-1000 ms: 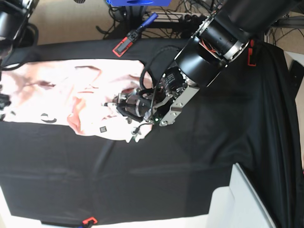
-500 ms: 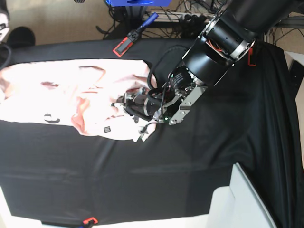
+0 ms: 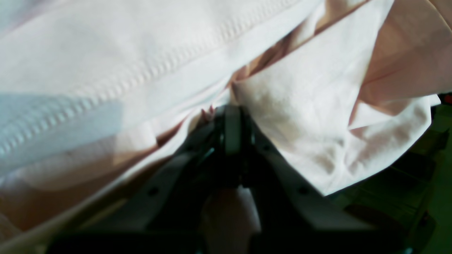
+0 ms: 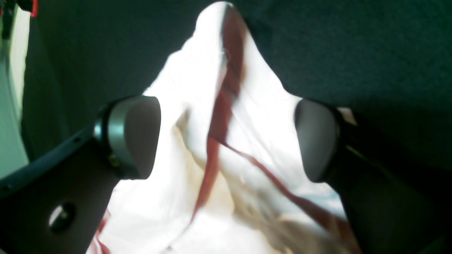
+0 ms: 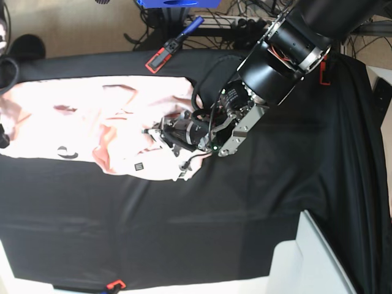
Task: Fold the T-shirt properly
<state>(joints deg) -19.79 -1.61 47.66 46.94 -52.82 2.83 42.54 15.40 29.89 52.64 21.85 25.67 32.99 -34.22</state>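
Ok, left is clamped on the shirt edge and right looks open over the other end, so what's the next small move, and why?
Probably lower the right gripper and close it on the T-shirt. Its jaws stand wide apart with pink cloth lying loose between them, nothing gripped, while the left gripper is shut on a bunched hem fold. A fold likely needs both ends held.

T-shirt (image 5: 92, 125) | pale pink, wrinkled, with small dark print marks near the lower edge | spread flat across upper left of black cloth, long axis left to right | right end bunched and folded over itself | stitched hem seen close in left wrist view
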